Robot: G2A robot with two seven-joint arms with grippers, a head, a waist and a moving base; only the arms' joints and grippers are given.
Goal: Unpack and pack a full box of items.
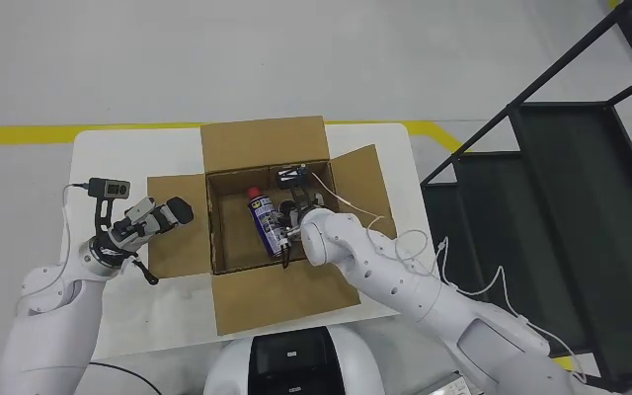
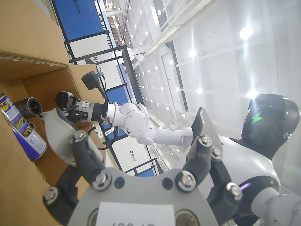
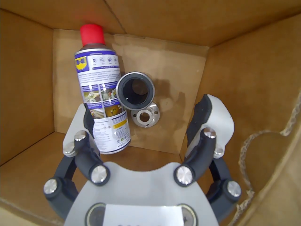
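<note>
Cardboard box (image 1: 265,143) sits open on the white table (image 1: 109,158), all four flaps folded outward.

On the box floor we count three things:
- The spray can (image 3: 101,90) lies on its side in the left-middle of the box. Its red cap points to the far side and its base to the near side.
- A dark sleeve (image 3: 136,91), short and hollow, lies just right of the can. We cannot tell whether the two touch. Its open end faces up toward the right wrist camera.
- A metal flange (image 3: 145,116) lies flat on the floor, partly under the near edge of the sleeve.

The right gripper (image 3: 144,104) is down inside the box, right of the can, with its fingers spread wide and nothing held. In the right wrist view, the sleeve and flange fall in the gap between the fingers, lower down. One finger overlaps the base end of the can, so that end lies just at the edge of the gap. We see no finger touching any of the three.

The left gripper (image 1: 160,212) is outside the box, over the outer edge of the left flap and well apart from the can. Its fingers are also spread, with nothing between them.

On the floor, a yellow line (image 1: 39,133) runs past the far side of the table. Dark metal steps (image 1: 533,197) stand to the right.
</note>
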